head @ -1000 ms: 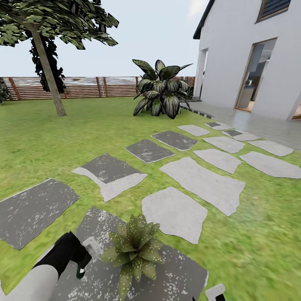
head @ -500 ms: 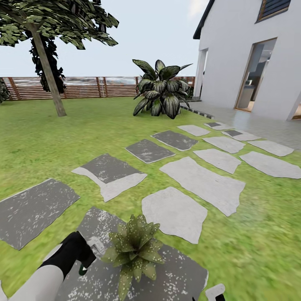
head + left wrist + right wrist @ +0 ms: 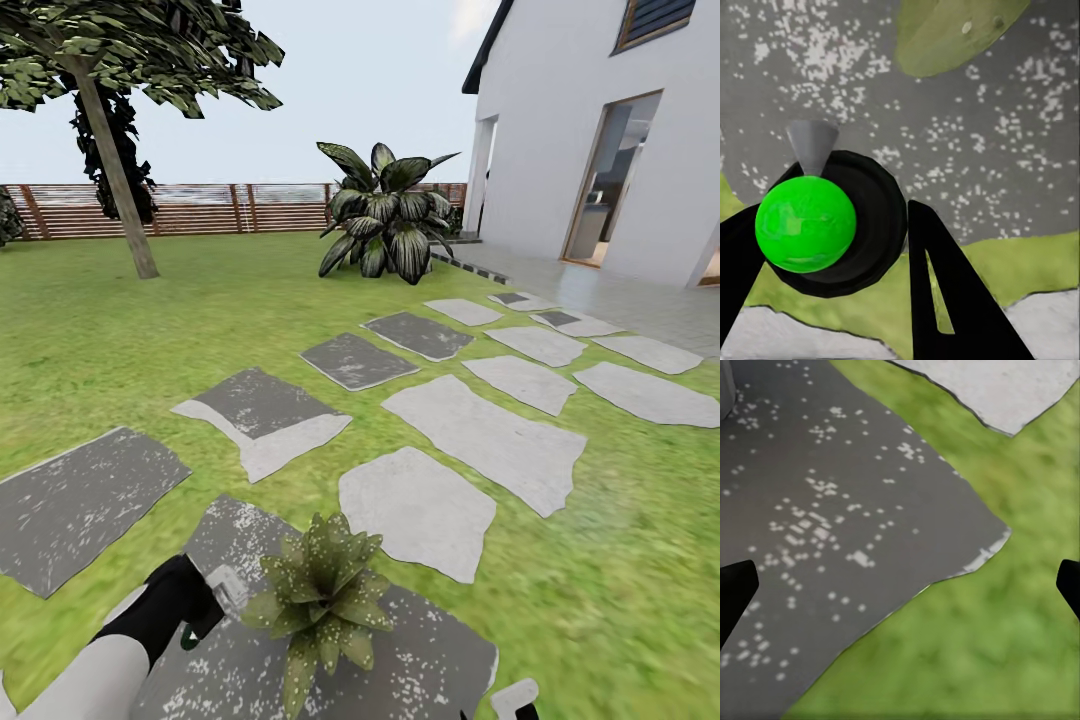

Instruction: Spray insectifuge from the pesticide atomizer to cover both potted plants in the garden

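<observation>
My left end effector (image 3: 832, 247) grips the slim dark pesticide atomizer (image 3: 832, 225), its pale nozzle (image 3: 226, 583) just beside the small spotted green potted plant (image 3: 318, 592), which sits at three o'clock from it on a dark grey speckled stepping stone (image 3: 430, 660). My right end effector (image 3: 900, 585) appears spread wide. Green lawn (image 3: 620, 570) lies open at two o'clock.

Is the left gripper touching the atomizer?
Touching. In the left wrist view, the left gripper has its fingers pressed against both sides of the atomizer.
</observation>
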You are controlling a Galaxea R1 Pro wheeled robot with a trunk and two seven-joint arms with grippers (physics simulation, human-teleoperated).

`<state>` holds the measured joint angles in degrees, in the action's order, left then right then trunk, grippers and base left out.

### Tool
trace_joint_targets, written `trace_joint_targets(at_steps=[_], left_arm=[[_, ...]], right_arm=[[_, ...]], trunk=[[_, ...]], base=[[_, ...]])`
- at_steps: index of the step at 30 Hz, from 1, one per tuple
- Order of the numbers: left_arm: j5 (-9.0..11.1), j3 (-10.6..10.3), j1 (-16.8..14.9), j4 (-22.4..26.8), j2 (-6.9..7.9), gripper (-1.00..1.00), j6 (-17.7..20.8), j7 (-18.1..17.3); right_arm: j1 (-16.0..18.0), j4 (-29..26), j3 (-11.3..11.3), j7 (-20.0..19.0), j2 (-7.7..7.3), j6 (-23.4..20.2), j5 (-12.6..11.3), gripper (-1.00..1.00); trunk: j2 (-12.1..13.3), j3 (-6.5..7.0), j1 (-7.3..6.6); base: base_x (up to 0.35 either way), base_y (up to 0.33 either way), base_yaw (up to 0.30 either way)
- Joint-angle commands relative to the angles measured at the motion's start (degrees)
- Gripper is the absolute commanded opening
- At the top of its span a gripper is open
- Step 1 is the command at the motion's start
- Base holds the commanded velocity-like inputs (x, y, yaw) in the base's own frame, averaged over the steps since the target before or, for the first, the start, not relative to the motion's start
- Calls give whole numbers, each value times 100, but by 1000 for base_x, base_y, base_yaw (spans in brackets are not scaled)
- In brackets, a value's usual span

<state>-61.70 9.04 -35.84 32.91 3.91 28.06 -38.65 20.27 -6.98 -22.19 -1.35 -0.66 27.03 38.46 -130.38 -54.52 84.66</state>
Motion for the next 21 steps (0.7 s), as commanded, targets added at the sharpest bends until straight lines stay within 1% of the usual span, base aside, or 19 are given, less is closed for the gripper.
trace_joint_targets(at_steps=[1, 4, 8, 9, 12, 13, 17, 21], left_arm=[[-28, 25, -2, -27, -8, -100, 8, 69], [16, 27, -2, -63, -15, -100, -1, 156], [60, 36, 10, -87, -13, -100, -8, 164], [65, 39, 21, -155, -15, -100, -11, 164], [46, 47, 33, -574, -21, -100, -43, 207], [50, 53, 33, -622, -21, -100, -85, 212], [51, 84, 52, -677, 21, -100, -238, 217], [48, 96, 150, -662, 34, -100, -248, 235]], right_arm=[[4, 4, -49, -14, 1, 22, 39, 100], [4, 4, -49, -14, 1, 22, 39, 100], [4, 4, -49, -14, 1, 22, 39, 100], [4, 4, -49, -14, 1, 22, 39, 100], [4, 4, -49, -14, 3, 22, 39, 100], [4, 4, -49, -14, 4, 22, 39, 100], [4, 4, -49, -14, 3, 22, 39, 100], [4, 4, -49, -14, 2, 22, 39, 100]], trunk=[[-2, -5, -1], [-2, -5, -1], [-2, -5, -1], [-2, -5, -1], [-2, -5, -1], [-2, -5, -1], [-2, -5, -1], [-2, -5, -1]], base=[[0, 0, 0], [0, 0, 0], [0, 0, 0], [0, 0, 0], [0, 0, 0], [0, 0, 0], [0, 0, 0], [0, 0, 0]])
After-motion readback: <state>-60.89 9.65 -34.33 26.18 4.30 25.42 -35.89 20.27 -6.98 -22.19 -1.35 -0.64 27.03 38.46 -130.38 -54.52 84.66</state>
